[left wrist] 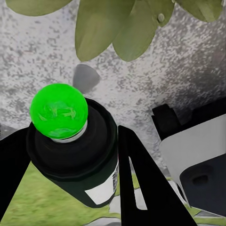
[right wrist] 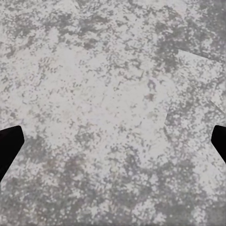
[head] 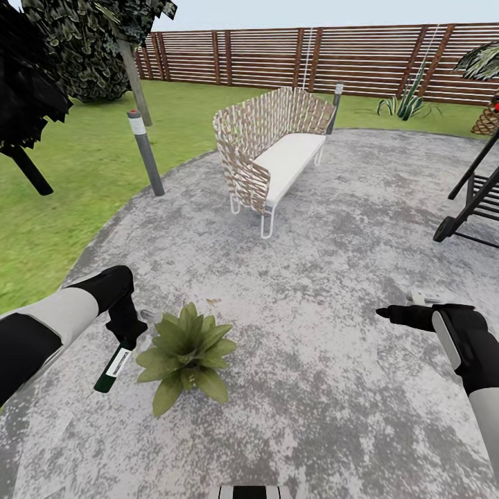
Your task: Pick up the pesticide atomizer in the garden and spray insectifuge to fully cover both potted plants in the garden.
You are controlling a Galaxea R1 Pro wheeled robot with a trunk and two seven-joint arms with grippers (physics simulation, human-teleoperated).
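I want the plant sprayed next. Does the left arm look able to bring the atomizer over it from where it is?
Probably yes. The left gripper holds the pesticide atomizer right beside the potted plant, whose leaves show just past the bottle's top in the left wrist view. Nothing stands between them on the patio.

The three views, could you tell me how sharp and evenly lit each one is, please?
Head view: flat, even light, no hard shadow under the plant or bench; distant fence slightly soft. Left wrist view: bottle in the left gripper sharp, its green top glowing. Right wrist view: patio grainy, fingers dark.
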